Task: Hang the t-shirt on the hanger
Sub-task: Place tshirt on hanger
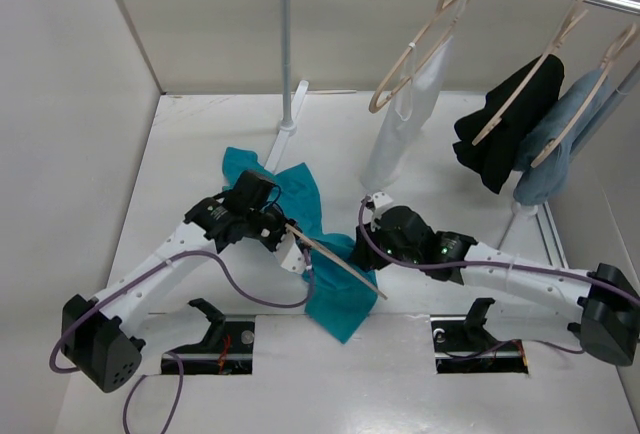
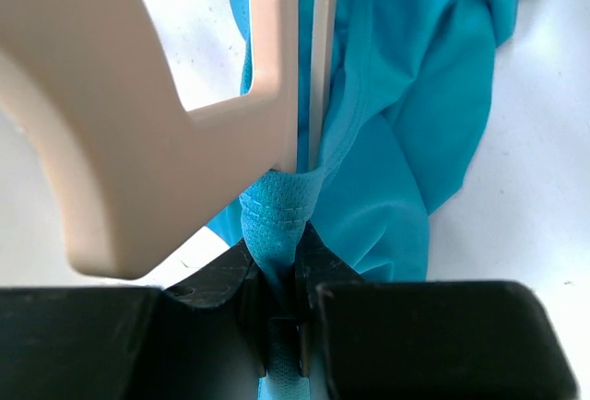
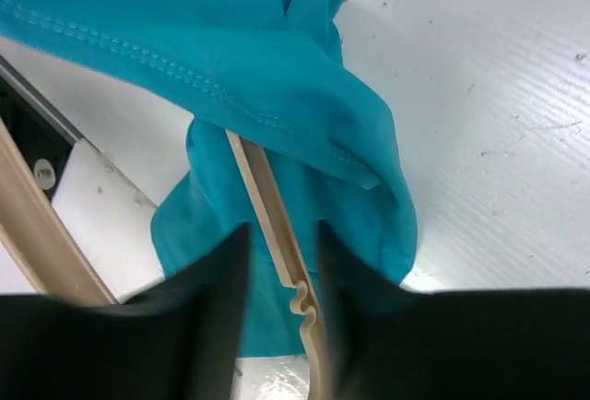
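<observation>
The teal t-shirt [image 1: 335, 302] lies crumpled on the white table between the two arms. The pale beige hanger [image 1: 345, 269] lies slanted across it, partly under the cloth. My left gripper [image 1: 290, 244] is shut on a fold of the ribbed collar; in the left wrist view [image 2: 277, 254] the t-shirt [image 2: 415, 96] hangs ahead, with the hanger [image 2: 111, 123] close on the left. My right gripper [image 1: 362, 252] is open. In the right wrist view [image 3: 281, 248] its jaws stand on either side of the hanger arm [image 3: 261, 183], apart from it, with the t-shirt [image 3: 184, 41] draped over that arm.
A rail at the back right bears like hangers with a white garment [image 1: 405, 124], a black garment [image 1: 505, 134] and a grey-blue garment [image 1: 550, 159]. An upright pole [image 1: 287, 44] stands behind the shirt. Walls close the left and back sides.
</observation>
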`<state>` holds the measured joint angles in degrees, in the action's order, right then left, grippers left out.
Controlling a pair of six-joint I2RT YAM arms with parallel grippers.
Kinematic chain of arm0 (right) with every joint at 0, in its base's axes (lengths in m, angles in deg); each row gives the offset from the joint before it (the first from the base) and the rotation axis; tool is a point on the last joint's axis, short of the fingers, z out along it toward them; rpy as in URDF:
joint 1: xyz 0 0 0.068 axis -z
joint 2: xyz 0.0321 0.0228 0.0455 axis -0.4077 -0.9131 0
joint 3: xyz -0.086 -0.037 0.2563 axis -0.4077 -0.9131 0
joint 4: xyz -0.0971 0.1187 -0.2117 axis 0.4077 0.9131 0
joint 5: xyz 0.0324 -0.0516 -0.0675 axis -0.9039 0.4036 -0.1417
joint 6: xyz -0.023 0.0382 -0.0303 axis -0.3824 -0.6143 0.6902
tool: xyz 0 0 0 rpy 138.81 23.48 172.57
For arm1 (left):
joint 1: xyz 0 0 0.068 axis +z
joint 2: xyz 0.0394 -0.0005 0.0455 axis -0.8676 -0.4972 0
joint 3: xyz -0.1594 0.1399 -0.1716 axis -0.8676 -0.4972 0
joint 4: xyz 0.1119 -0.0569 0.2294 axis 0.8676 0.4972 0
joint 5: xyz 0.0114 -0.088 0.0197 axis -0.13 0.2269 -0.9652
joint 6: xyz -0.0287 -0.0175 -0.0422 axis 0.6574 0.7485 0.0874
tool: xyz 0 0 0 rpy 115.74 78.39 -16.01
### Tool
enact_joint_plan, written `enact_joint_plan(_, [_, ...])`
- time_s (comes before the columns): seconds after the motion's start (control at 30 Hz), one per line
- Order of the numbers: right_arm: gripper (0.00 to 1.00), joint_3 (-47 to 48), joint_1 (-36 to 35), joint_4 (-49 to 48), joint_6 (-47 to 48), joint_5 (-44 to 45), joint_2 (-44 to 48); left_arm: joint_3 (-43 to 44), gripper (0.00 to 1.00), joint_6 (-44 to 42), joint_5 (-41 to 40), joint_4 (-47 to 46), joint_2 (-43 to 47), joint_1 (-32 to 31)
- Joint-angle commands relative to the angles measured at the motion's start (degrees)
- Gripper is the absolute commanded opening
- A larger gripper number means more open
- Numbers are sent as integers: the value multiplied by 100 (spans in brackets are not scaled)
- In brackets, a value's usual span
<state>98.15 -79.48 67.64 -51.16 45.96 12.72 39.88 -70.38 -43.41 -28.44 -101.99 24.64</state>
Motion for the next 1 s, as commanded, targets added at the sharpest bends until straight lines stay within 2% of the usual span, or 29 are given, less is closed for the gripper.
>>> enact_joint_plan(0.0, [45, 6, -57, -123, -85, 175, 80, -141, 0, -403, 229, 21, 256, 4])
enact_joint_plan(0.2, [54, 128, -57, -24, -225, 380, -665, -36, 0, -201, 229, -31, 151, 4])
enact_joint_plan(0.3, [54, 269, -57, -78, -382, 475, -1114, -36, 0, -201, 229, -31, 151, 4])
enact_joint_plan(0.47, [43, 567, -57, 168, -893, 1065, -1379, -36, 0, -148, 281, 82, 212, 4])
enact_joint_plan(0.53, [47, 726, -57, 90, -893, 1117, -1449, -36, 0, -148, 281, 83, 283, -48])
enact_joint_plan(0.57, [54, 726, -57, 37, -893, 1117, -1528, -105, 0, -148, 281, 135, 335, -48])
enact_joint_plan(0.67, [54, 902, -57, -16, -945, 1117, -1695, -158, 0, -148, 281, 136, 388, -48])
enact_joint_plan(0.77, [45, 1025, -57, -16, -998, 1117, -1940, -159, 0, -96, 281, 83, 388, -48])
enact_joint_plan(0.8, [36, 1025, -5, -16, -999, 1056, -2020, -159, 0, -95, 281, 83, 388, -48])
enact_joint_plan(0.87, [28, 1078, -4, 36, -999, 1056, -2161, -98, 0, 53, 281, 30, 388, -48])
enact_joint_plan(0.9, [19, 1078, -4, 106, -999, 1056, -2231, -45, 0, 202, 281, 30, 388, -48])
enact_joint_plan(0.93, [0, 1026, 57, 159, -1086, 1056, -2232, -44, 0, 316, 281, -31, 388, -48])
enact_joint_plan(0.97, [0, 903, 153, 159, -1234, 1056, -2162, 16, 0, 579, 281, -84, 336, -48])
